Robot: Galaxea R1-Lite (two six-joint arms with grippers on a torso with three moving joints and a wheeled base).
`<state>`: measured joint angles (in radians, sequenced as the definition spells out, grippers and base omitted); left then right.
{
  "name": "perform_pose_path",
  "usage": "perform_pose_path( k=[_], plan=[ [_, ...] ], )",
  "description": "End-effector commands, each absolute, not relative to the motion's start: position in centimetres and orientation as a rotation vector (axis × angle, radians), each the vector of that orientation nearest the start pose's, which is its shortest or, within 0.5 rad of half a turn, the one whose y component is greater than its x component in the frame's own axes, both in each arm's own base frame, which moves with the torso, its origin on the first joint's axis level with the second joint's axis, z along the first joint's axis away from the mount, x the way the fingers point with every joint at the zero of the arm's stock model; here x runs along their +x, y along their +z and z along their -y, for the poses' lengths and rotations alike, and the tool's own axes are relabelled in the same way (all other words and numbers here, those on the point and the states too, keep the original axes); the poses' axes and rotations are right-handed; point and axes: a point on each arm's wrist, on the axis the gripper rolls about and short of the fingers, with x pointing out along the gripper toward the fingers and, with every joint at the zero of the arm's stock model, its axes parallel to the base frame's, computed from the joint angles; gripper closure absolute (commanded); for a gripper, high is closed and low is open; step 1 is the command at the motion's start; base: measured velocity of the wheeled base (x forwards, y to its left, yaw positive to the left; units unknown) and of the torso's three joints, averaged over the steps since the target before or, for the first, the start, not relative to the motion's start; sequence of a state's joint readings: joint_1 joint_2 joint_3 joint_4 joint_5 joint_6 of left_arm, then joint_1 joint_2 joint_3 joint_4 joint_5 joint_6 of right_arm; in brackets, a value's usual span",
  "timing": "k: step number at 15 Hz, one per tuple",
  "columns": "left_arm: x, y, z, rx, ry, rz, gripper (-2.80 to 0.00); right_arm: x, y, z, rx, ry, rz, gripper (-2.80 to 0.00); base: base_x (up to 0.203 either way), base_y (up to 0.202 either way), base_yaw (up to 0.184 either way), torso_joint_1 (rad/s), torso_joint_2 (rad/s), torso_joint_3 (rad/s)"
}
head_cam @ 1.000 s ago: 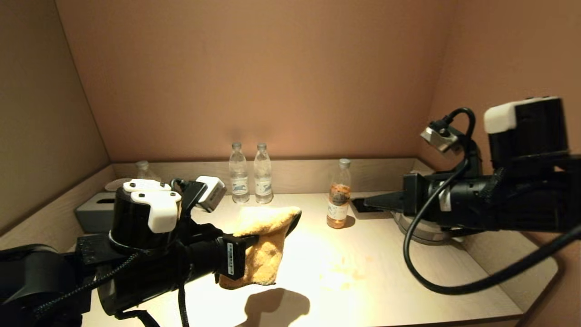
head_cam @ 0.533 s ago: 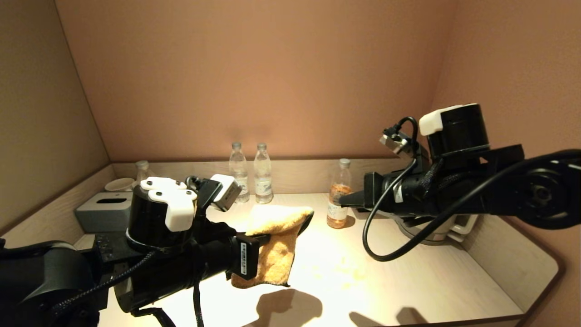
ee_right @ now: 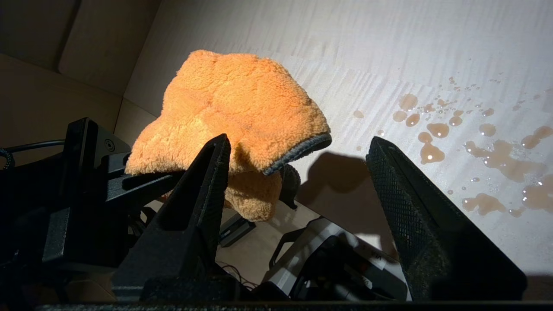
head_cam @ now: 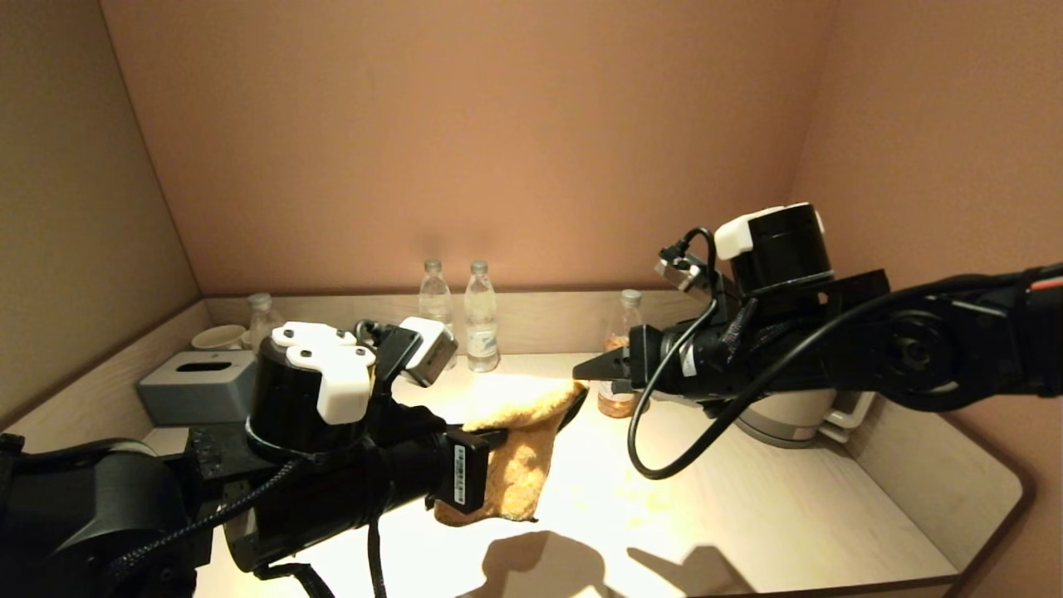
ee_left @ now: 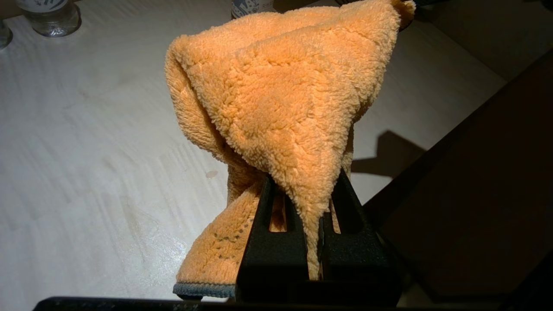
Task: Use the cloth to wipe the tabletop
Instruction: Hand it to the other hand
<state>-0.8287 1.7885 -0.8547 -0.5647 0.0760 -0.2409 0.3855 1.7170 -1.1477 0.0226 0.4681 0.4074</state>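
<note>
Left end effector [ee_left: 302, 203]: clenched on the cloth [head_cam: 519, 453], held above the counter [head_cam: 789, 507], clear of the surface. Cloth pinched near one edge between both fingers [ee_left: 265, 233]; orange pile bunched upward in a peak, remainder hanging down, grey edge visible in both wrist views. Cloth shadow cast on the counter at the front edge.

Right end effector [ee_right: 298, 172]: released, jaws spread wide. Extended from the right toward the cloth, tips at its upper corner; one finger [ee_right: 203, 185] just beside the cloth's grey edge, contact not determinable. Not gripping anything.

Spill [ee_right: 488, 147]: amber droplets and small puddles on the counter, to the right of the cloth in the head view, not covered by it.

Behind the cloth: two clear bottles [head_cam: 453, 316] upright near the back rim. Third bottle [head_cam: 619, 365] with amber contents, partly hidden by the right arm. Kettle [head_cam: 789, 415] below the right arm. Grey tissue box [head_cam: 195, 386] on the left, with a white cup [head_cam: 217, 336] and a further bottle [head_cam: 259, 314] behind it.
</note>
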Motion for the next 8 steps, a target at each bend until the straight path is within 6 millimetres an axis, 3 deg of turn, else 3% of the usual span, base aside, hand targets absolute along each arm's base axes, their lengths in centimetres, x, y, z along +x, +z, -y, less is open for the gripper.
perform_pose_path(
  k=[1,8],
  plan=[
    [22.1,15.9,24.1,-0.061,-0.700,-0.429,0.00,28.8,20.8,-13.4,0.392,0.709,-0.780,-2.80,0.000,0.000,0.000,0.000,0.00,0.000],
    [22.4,16.0,25.0,-0.053,-0.714,-0.407,0.00,28.6,20.5,-14.9,0.377,0.752,-0.799,-2.80,0.000,0.000,0.000,0.000,0.00,0.000]
  ],
)
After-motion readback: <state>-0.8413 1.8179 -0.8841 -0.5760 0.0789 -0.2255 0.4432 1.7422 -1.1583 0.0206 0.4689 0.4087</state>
